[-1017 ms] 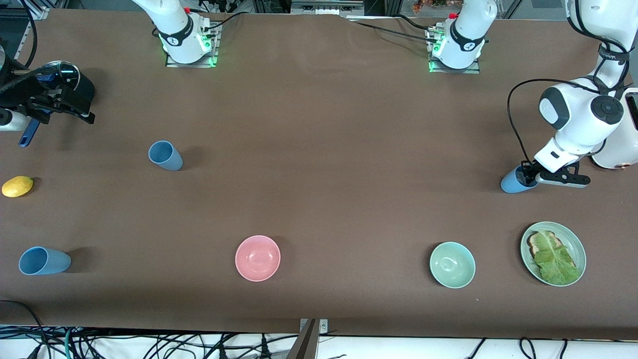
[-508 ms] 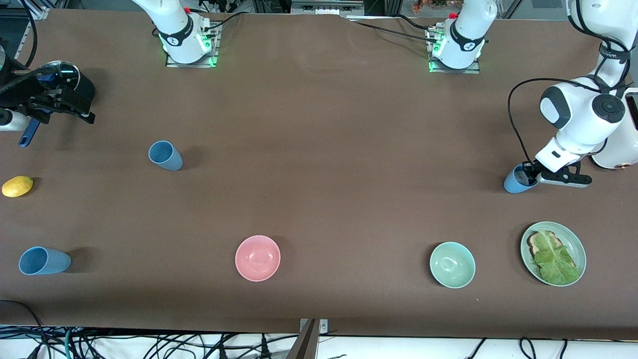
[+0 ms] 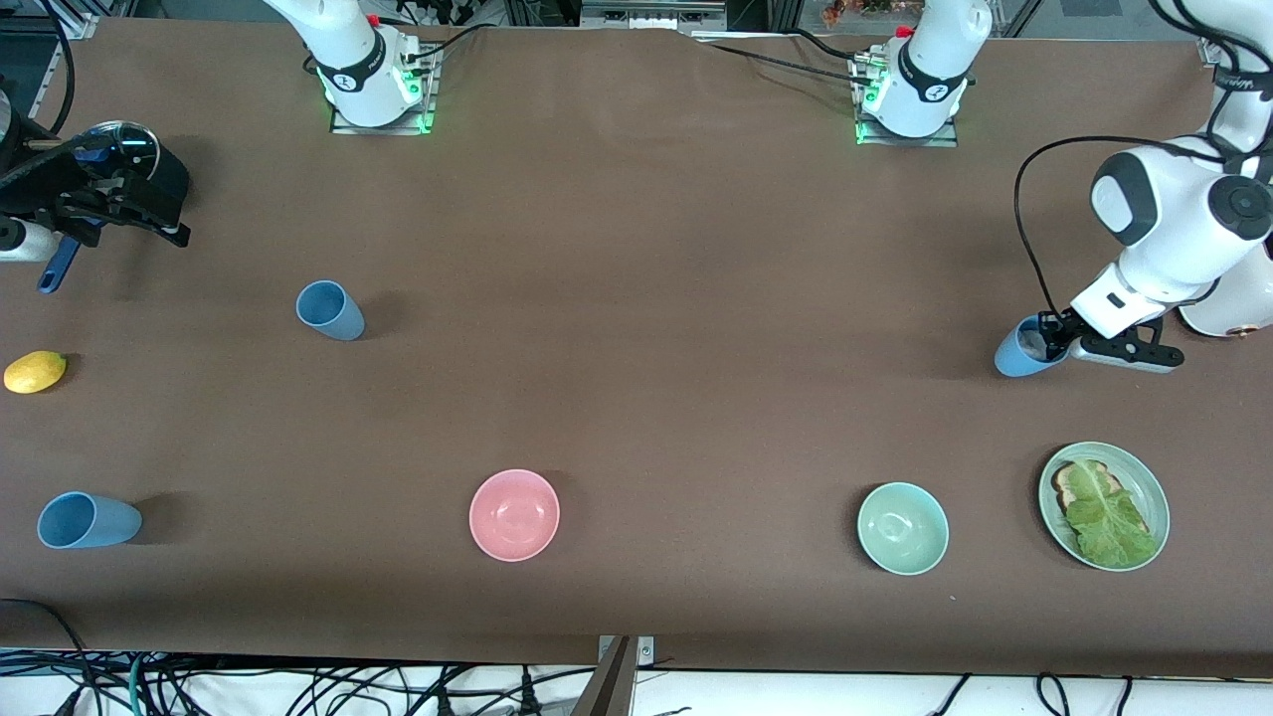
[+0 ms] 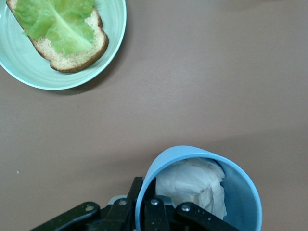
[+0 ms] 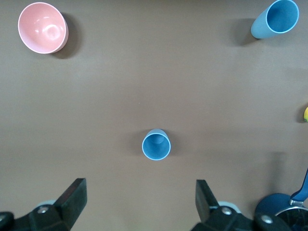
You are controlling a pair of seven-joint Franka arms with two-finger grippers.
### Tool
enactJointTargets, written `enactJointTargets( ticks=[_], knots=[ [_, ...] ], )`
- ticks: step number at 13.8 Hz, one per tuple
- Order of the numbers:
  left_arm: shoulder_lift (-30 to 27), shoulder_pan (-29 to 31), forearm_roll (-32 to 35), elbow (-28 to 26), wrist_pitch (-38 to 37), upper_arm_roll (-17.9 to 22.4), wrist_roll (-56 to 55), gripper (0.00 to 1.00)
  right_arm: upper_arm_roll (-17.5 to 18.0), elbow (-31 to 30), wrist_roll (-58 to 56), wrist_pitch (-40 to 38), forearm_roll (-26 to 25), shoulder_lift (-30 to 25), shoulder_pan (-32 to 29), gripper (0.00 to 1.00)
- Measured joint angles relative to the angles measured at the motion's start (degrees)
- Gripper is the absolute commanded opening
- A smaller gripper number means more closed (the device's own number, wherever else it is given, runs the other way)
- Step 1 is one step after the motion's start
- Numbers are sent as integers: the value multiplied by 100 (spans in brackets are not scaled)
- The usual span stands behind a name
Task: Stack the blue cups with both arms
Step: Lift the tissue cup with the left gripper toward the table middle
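Note:
My left gripper [image 3: 1049,343] is shut on the rim of a light-blue cup [image 3: 1016,355], one finger inside and one outside, and holds it tilted low over the left arm's end of the table. In the left wrist view the gripper [image 4: 147,185] pinches the cup [image 4: 240,192], which holds crumpled white paper [image 4: 192,185]. A second blue cup [image 3: 330,310] stands toward the right arm's end. A third [image 3: 88,520] sits nearer the front camera. My right gripper [image 3: 124,214] hovers open and empty over the right arm's end. Its wrist view shows the gripper [image 5: 139,199] and both cups [image 5: 156,144] [image 5: 275,19].
A pink bowl [image 3: 514,514] and a mint-green bowl [image 3: 902,528] sit near the front edge. A green plate [image 3: 1154,487] with toast and lettuce lies beside the mint bowl. A lemon [image 3: 35,371] and a blue-handled utensil [image 3: 58,267] lie below my right gripper.
My left arm has risen, and the held cup has shifted slightly toward the right arm's end and tilted more. The right arm has not moved.

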Motion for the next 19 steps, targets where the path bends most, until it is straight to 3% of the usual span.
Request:
enactJointTargets(
  ticks=[4, 9, 13, 19],
  knots=[
    [-132, -1, -3, 1135, -1957, -131, -204, 0, 0, 0, 0, -2, 0, 0, 0, 100],
    [-211, -25, -4, 2575, -4035, -865, -1411, 0, 2, 0, 0, -2, 0, 1, 1, 100],
    [-213, -31, -4, 3120, -4612, -1558, -2671, 0, -12, 0, 0, -2, 0, 1, -3, 100],
    [-90, -144, -8, 3407, -4652, -2884, -5400, 0, -28, 0, 0, -23, 0, 2, -10, 100]
  ],
)
